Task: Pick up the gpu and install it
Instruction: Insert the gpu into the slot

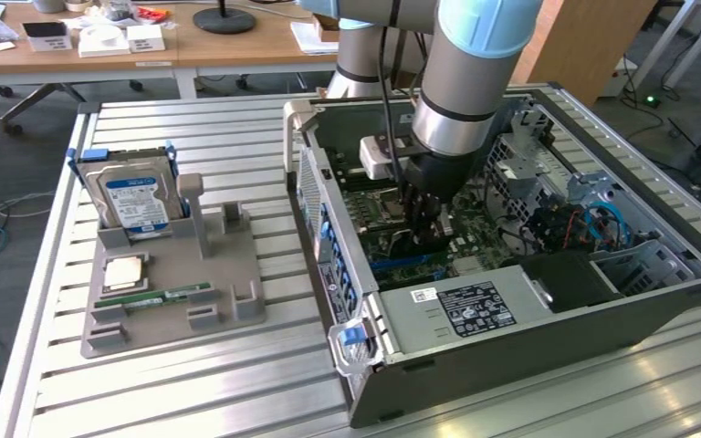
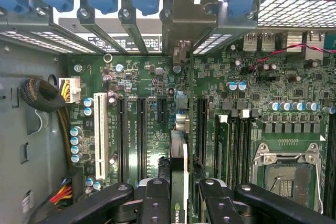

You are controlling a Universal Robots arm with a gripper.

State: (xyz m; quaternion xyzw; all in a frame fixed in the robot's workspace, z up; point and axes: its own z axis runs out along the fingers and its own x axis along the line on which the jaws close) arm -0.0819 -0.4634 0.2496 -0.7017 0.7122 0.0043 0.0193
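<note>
Wrist view: the gpu (image 2: 178, 169) is seen edge-on, clamped in the gripper (image 2: 182, 195) over a slot on the motherboard (image 2: 294, 93), inside the computer case (image 1: 546, 356). If the card is tilted or offset, its edge could be jammed beside the slot — or pins bent. On the grey tray (image 1: 168, 260) a hard drive (image 1: 134, 203) is stood upright and a memory stick (image 1: 162, 297) laid flat

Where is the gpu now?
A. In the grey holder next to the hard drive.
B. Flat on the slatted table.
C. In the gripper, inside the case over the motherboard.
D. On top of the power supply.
C: the gpu stands edge-on in the gripper, above the motherboard slots inside the case.
</note>
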